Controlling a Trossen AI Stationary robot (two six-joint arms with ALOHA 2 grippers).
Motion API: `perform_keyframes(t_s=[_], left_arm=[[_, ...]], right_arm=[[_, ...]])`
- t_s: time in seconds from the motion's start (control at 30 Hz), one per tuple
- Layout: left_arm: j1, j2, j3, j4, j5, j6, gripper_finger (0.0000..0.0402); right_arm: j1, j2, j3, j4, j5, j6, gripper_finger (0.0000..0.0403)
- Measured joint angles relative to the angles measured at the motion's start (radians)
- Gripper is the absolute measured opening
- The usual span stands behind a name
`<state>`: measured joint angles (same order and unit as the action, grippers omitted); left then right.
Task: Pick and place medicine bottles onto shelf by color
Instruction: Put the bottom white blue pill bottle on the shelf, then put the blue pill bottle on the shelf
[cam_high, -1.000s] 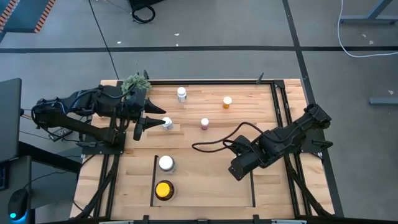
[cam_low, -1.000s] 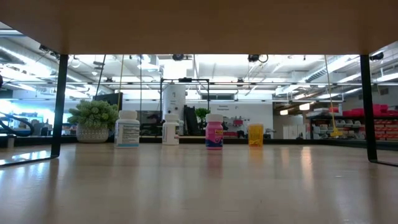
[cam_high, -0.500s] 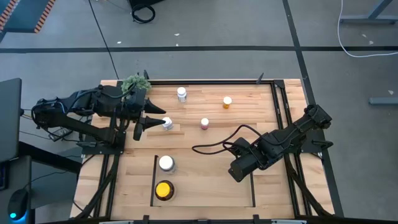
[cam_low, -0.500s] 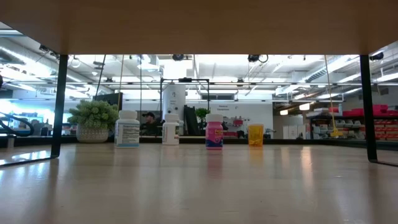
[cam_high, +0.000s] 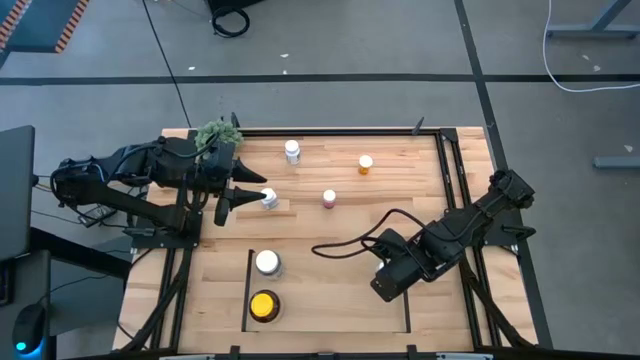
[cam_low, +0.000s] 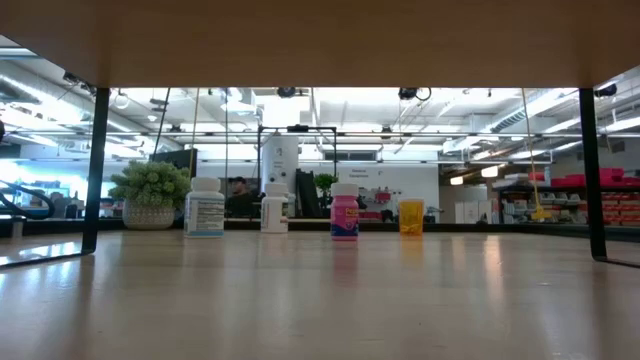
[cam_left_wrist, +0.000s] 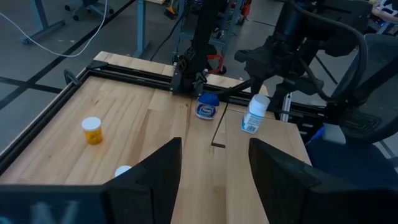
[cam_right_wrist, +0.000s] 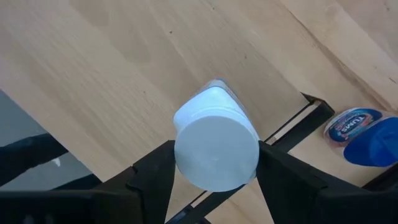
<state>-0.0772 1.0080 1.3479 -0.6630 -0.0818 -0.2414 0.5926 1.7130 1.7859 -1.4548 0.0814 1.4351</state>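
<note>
**Set the white bottle down flat before letting go**

The right hand (cam_high: 390, 284) has a white bottle (cam_right_wrist: 216, 148) between its fingers, which meet the cap on both sides, so it reads as a grip at about half width. It hangs low over the near right part of the surface, right beside the right-hand rail (cam_high: 408, 300) of the shelf (cam_high: 330, 300). I cannot tell which side of the rail the bottle is on.

The step in hand looks like the placing. To do it well:

- Check that the bottle is inside the rail, not over it.
- Bring the base fully onto the planks. In the left wrist view the bottle leans a little, so level it first.
- Open only once it stands by itself, then lift straight up so a finger does not drag the cap.
- Keep off the blue bottle (cam_right_wrist: 364, 130), which stands upright just beyond the rail and could tip if nudged.
- Mind the sorting. A white-capped bottle (cam_high: 267, 262) and a yellow-capped bottle (cam_high: 264, 305) stand at the shelf's left end, well apart from this spot.

The right arm reaches in from the right edge, folded low, wrist tipped down so its camera looks onto the cap.

The left hand (cam_high: 255, 196) waits at the far left with its fingers apart and nothing seen between them, its tips just beside a small white bottle (cam_high: 269, 199).
</note>
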Motion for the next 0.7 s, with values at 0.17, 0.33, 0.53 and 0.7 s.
perform_keyframes(t_s=[0.17, 0.33, 0.53, 0.7], left_arm=[[0.000, 0.000, 0.000, 0.000, 0.000, 0.001, 0.0191], [0.000, 0.000, 0.000, -0.002, 0.000, -0.002, 0.0194], [0.000, 0.000, 0.000, -0.009, 0.000, -0.002, 0.0199], [0.000, 0.000, 0.000, -0.009, 0.000, -0.002, 0.0195]], right_arm=[[0.000, 0.000, 0.000, 0.006, 0.009, 0.024, 0.0221], [0.000, 0.000, 0.001, 0.034, 0.011, 0.024, 0.0226], [0.000, 0.002, 0.037, -0.005, 0.016, 0.034, 0.0265], [0.008, 0.002, 0.060, -0.091, -0.023, 0.041, 0.0291]])
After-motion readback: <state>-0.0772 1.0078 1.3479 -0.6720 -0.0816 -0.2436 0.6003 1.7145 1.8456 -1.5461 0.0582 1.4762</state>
